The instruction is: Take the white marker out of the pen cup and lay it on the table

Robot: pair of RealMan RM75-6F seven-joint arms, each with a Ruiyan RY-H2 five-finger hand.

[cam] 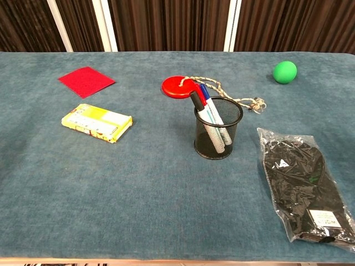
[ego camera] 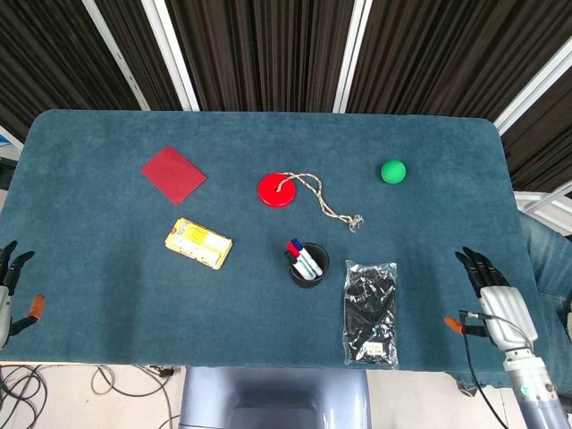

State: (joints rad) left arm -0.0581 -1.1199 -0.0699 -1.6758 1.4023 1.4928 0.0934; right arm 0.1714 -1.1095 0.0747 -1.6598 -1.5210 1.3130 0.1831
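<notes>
Black mesh pen cup (cam: 218, 136) stands near the middle of the blue cloth table (cam: 138, 199), markers (cam: 206, 111) leaning inside. Behind it: red disc with cord (cam: 178, 87). Left: yellow box (cam: 97, 122), with red square card (cam: 86, 81) beyond. Right: clear-bagged black item (cam: 305, 191). Far right rear: green ball (cam: 285, 72).
</notes>
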